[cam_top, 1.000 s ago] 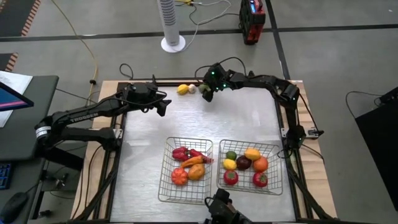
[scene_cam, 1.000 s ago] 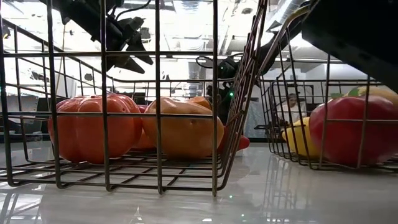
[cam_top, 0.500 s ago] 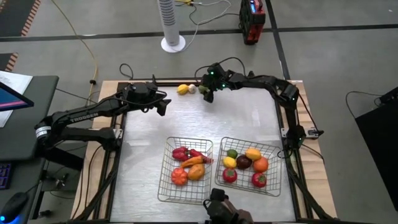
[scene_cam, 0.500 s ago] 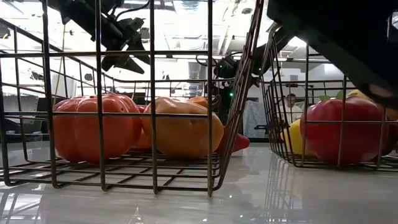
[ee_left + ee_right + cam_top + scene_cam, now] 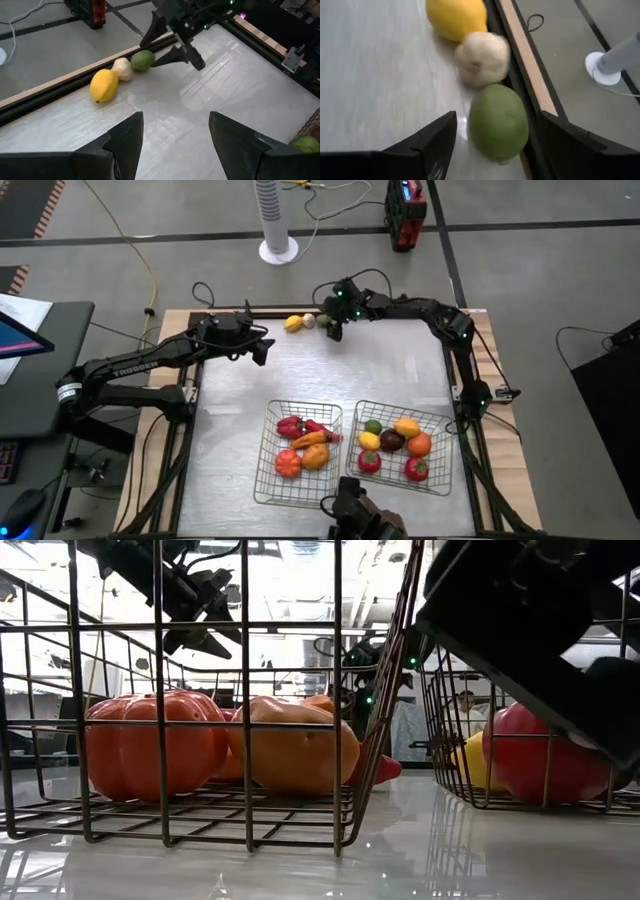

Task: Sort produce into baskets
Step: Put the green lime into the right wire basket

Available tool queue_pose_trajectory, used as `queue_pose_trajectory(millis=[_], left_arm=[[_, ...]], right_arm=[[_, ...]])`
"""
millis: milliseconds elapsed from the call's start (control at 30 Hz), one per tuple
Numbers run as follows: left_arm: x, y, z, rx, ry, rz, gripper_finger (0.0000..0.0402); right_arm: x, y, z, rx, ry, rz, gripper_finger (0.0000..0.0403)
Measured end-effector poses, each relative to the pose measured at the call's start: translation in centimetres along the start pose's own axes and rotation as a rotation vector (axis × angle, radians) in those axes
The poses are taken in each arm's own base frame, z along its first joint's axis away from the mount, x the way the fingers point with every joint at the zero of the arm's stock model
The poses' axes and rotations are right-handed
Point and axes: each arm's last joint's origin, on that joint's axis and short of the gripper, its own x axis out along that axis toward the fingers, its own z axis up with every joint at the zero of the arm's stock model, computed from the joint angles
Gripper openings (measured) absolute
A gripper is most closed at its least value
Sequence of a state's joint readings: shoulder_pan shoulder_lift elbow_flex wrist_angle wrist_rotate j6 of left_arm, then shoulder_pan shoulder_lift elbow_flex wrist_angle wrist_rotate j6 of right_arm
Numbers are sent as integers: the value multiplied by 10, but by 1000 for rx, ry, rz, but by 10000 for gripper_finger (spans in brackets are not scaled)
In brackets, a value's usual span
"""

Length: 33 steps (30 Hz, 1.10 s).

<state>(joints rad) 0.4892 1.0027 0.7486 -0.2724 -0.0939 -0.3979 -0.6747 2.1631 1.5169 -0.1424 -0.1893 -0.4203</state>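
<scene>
I see my right gripper (image 5: 490,145) spread wide around the lime (image 5: 498,122), left gripper (image 5: 175,137) hovering part-open

three pieces of produce lay in a row against the table's far rail (image 5: 270,310): the lime (image 5: 498,122) sat between the right gripper's (image 5: 329,332) open fingers, the garlic (image 5: 482,59) just beyond it, the lemon (image 5: 456,17) farthest. the left gripper (image 5: 262,350) hung left of them, two baskets (image 5: 299,455) well in front of both grippers.
</scene>
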Motion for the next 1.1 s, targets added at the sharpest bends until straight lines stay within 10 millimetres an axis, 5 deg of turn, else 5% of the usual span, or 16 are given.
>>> queue_pose_trajectory(millis=[600,800,1100], left_arm=[[0,0,0,26,0,0,212],[0,0,0,29,1,-4,212],[0,0,0,31,-1,0,212]], right_arm=[[-2,6,-9,39,90,91,178],[-9,8,-8,86,119,103,168],[-50,19,15,131,200,215,168]])
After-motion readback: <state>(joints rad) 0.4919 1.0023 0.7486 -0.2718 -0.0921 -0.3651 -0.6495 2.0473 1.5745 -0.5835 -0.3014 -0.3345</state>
